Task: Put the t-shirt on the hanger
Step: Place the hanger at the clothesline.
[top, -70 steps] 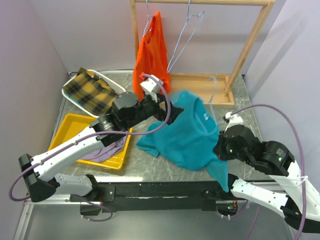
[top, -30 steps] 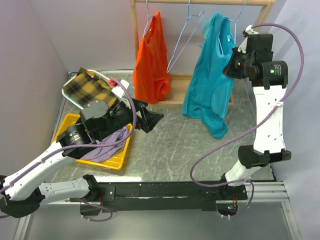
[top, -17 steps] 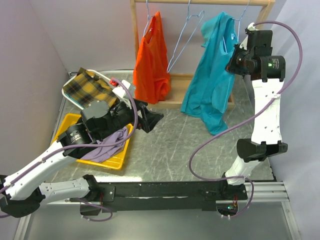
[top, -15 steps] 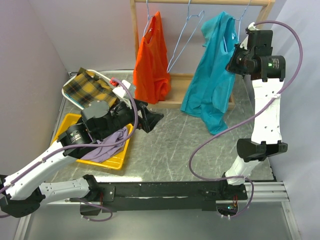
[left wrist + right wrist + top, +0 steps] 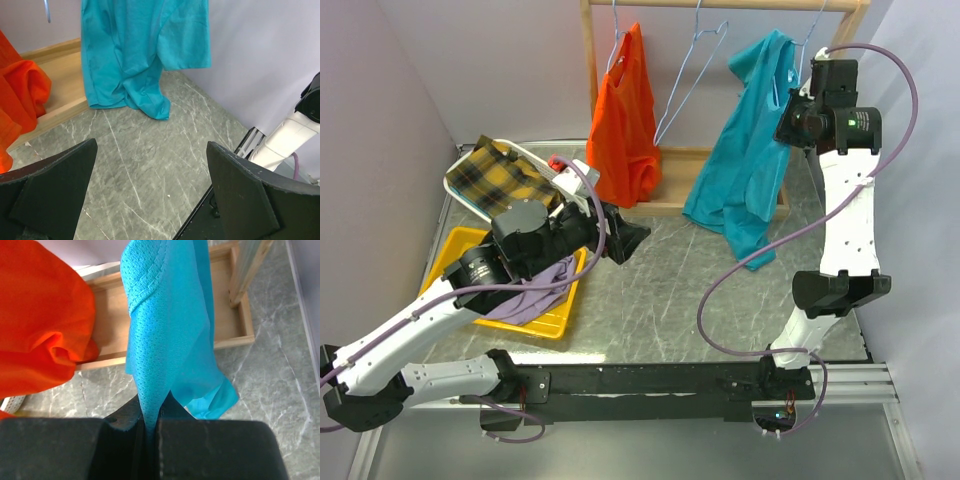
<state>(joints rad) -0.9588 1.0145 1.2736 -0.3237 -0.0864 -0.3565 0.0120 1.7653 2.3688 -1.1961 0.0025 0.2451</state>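
Way off to the left of the left gripper [image 5: 632, 238], back alongside its arm, there's a white basket [image 5: 451, 180] with a yellow-and-dark plaid cloth [image 5: 498, 180] lying in it. Behind the jaws, nearer the arm bases, sits a yellow tray [image 5: 546, 322] holding a crumpled lilac cloth [image 5: 535, 290], and the left arm passes right over it. That gripper hovers above the table [image 5: 670, 290] with its jaws spread wide and nothing between them. In its wrist view the t-shirt [image 5: 740, 170] hangs straight ahead of the gap, well apart from it. Ahead and left of those jaws an orange garment [image 5: 623, 120] hangs on the wooden rack [image 5: 588, 70], its bottom bunched in the rack's shallow base tray [image 5: 685, 165]. Next along the rail is a bare wire hanger [image 5: 692, 82]. Then comes the teal shirt at full length, top up by the rail, lower part draped in front of the base tray's right end. Can't tell if its lowest tip touches the table. The hanger [image 5: 808, 33] only shows as a bit of wire just above the right gripper [image 5: 148, 427], so how far it sits inside the shirt, no idea. That gripper is up high, jaws pressed together on a fold of teal fabric running down from the ribbed collar.
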